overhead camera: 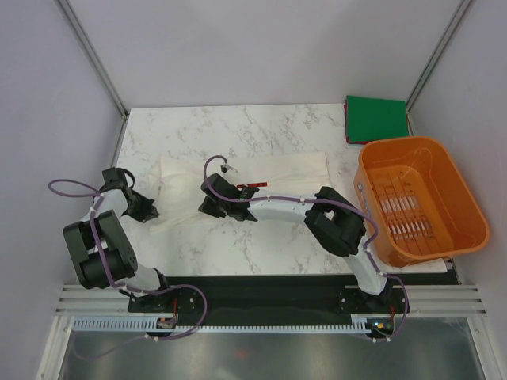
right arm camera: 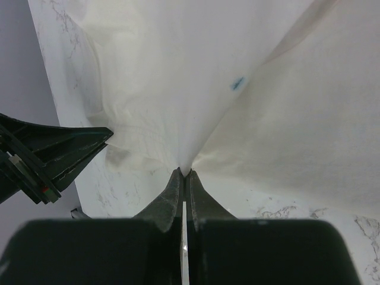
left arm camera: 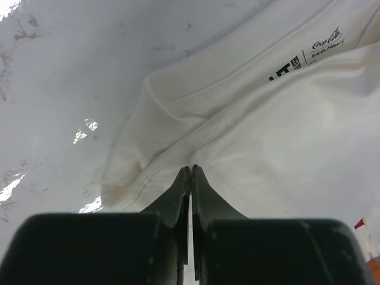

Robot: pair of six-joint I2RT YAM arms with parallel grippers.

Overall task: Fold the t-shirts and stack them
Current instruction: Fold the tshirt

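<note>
I find both pairs pressed together on cloth: the left fingers [left arm camera: 185,181] pinch a hemmed edge of the white t-shirt [overhead camera: 297,169], and the right fingers [right arm camera: 178,181] pinch a gathered peak nearer its middle. The shirt lies across the table [overhead camera: 238,127], ending just short of the basket [overhead camera: 400,144]. The green t-shirt [overhead camera: 376,119] sits folded at the far right corner. Risk: each pinch holds little cloth, so uneven pulls could slip it free or skew the fold. I judge the long axis runs left to right. A neck label shows near the left fingers, so the collar end is probably left.
</note>
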